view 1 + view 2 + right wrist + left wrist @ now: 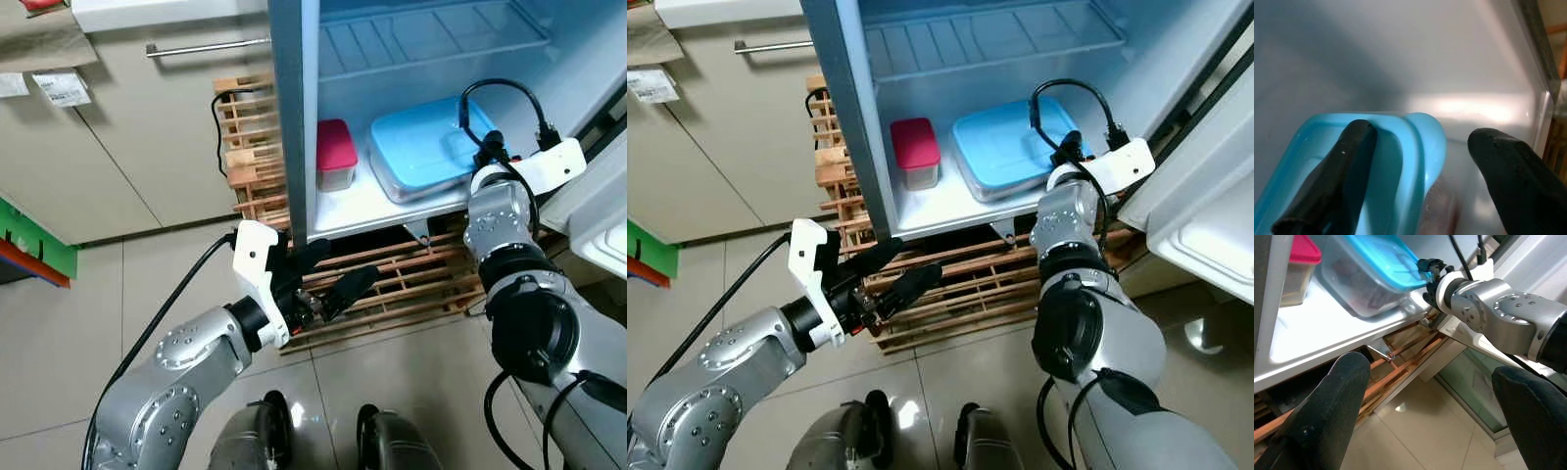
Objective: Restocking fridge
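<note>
The open fridge (294, 117) has a white bottom shelf (358, 208). On it stand a small pink-lidded container (336, 154) and, to its right, a flat clear container with a blue lid (421, 147). My right arm (500, 211) reaches onto that shelf. My right gripper (1420, 132) is open at the blue lid's (1400, 161) corner, one finger lying on the lid and the other out past its edge. My left gripper (343, 262) hangs open and empty below the shelf, in front of the wooden pallet.
A wooden pallet (411, 279) lies under the fridge, with a black cable (217, 122) beside it. The fridge door (1205, 215) stands open at the right. Beige cabinets (147, 127) with a bar handle fill the left. Tiled floor (59, 323) lies in front.
</note>
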